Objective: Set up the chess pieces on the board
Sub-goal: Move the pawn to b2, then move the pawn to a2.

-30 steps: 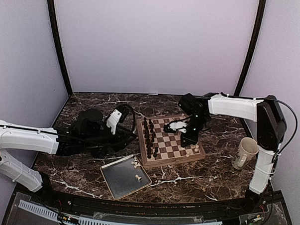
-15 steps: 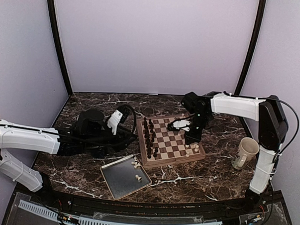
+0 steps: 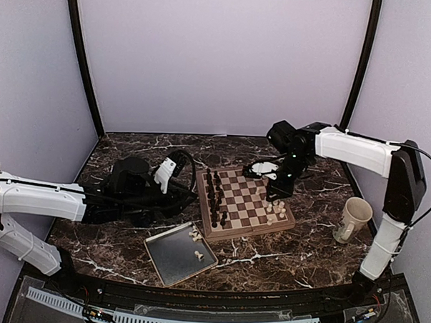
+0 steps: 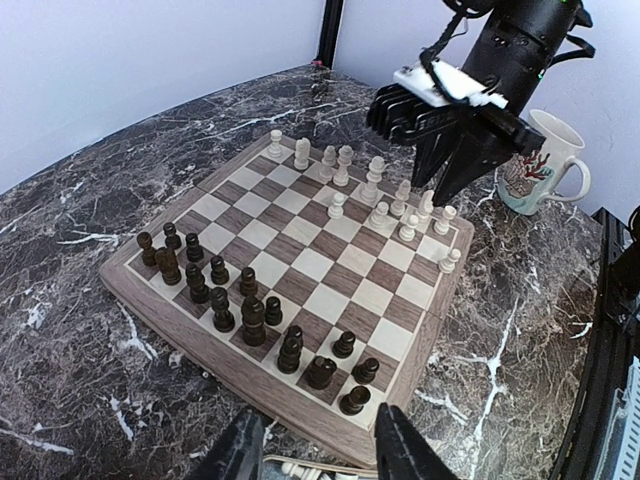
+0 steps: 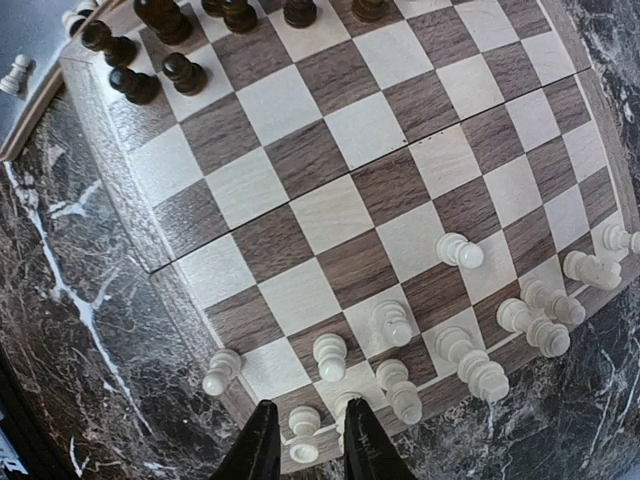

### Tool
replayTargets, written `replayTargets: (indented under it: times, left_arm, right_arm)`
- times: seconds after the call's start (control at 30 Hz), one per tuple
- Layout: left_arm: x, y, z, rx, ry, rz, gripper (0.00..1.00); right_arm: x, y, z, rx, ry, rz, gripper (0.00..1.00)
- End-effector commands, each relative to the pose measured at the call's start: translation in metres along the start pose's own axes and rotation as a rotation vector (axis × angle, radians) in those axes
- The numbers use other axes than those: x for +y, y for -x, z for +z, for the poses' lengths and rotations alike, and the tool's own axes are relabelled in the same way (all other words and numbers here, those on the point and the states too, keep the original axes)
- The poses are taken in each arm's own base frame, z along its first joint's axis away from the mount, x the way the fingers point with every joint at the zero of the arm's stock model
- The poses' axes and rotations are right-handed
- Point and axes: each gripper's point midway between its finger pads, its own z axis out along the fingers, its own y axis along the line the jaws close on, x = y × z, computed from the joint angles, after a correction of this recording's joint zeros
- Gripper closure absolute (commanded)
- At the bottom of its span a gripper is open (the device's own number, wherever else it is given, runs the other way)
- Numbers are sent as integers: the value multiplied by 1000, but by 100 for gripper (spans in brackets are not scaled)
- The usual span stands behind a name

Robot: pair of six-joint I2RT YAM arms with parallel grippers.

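Left of the board [image 4: 300,262], our left hand [image 4: 320,455] hovers over the bench with its fingers well parted and nothing between them. Just off the board's near-left corner lies the tray [image 3: 169,263]. A few white pieces [image 3: 195,235] wait in it, near the edge closest to the board. The dark pieces [image 4: 250,320] fill two rows on the board's left side. On its right side the rest of the white set stands in two ragged rows, with one pawn a square forward.

Our right hand [image 5: 310,445] hangs just above that right edge. Its fingers are parted either side of a back-row piece and, as far as we can see, grip nothing. A mug [image 3: 355,218] stands right of the board.

We judge the pieces light, hard and smooth, and quick to topple. They are best taken from above, around the neck under the head. The fingers should open only slightly wider than the piece, so crowded neighbours stay put. Whether the tray pieces are lying down, we cannot tell.
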Motion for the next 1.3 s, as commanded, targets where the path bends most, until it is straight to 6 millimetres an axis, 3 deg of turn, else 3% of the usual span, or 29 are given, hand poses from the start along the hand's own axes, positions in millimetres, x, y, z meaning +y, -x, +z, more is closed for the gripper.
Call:
replayTargets:
  times: [0.0, 0.1, 0.2, 0.53, 0.83, 1.27]
  left_arm:
    - [-2, 9, -4, -21, -1, 17, 59]
    - [-3, 11, -3, -20, -4, 19, 59]
    - [-4, 11, -2, -20, -8, 18, 59]
    - [-4, 10, 0, -14, -8, 18, 59]
    - [-4, 8, 0, -12, -8, 14, 59]
    - [-5, 8, 2, -9, -15, 17, 59]
  right_arm:
    - [38, 2, -8, -47, 81, -41, 78]
    - [65, -3, 6, -24, 144, -69, 88]
    - [73, -10, 18, 19, 148, -76, 92]
    - [55, -19, 30, 75, 42, -66, 92]
    - [57, -15, 35, 68, 55, -66, 91]
    - [38, -33, 44, 154, -58, -78, 92]
